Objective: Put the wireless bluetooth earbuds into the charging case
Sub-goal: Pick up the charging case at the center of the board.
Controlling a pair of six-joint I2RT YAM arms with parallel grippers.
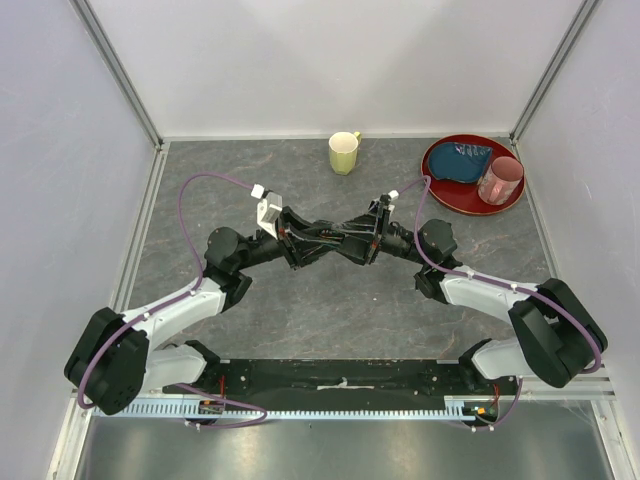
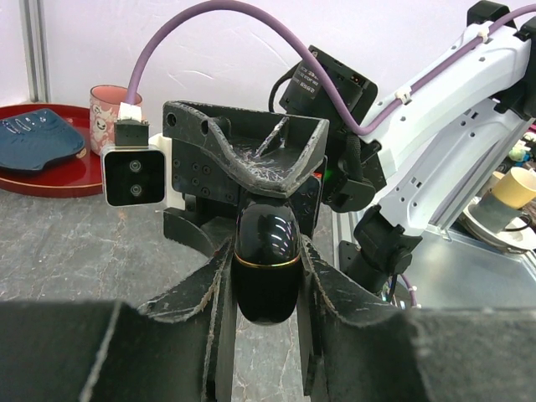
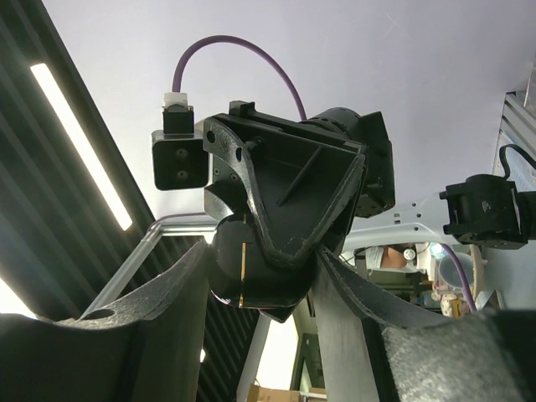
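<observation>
The left gripper (image 2: 265, 255) is clenched on the small glossy black oval charging case (image 2: 266, 289). In the left wrist view its two scuffed black fingers (image 2: 209, 293) press against the case's sides, and the case stands upright between them. A thin gold line rings the case a little above its middle.

The right gripper (image 3: 260, 272) meets the case from the opposite side, turned a quarter round against the left one. Its jaws stand about half open, with the far half of the case wedged between them. In the right wrist view one finger lies against the case's edge, and the left gripper's V-shaped finger hides the other contact. By the look of it, both pincers grasp the same case, one at each end.

The top view shows the two arms stretched inward so that their grippers touch nose to nose. The case is held there above the middle of the grey stone-patterned table top (image 1: 340, 310), and it is too small and too covered to pick out in this view.

At the back of the table a pale yellow ceramic mug (image 1: 344, 152) stands well apart from the grippers. In the far right corner a round red tray (image 1: 445, 197) carries a dark blue flat pad (image 1: 462, 160) and a pink printed cup (image 1: 500, 180). A purple cable (image 1: 195, 195) loops along each arm.
</observation>
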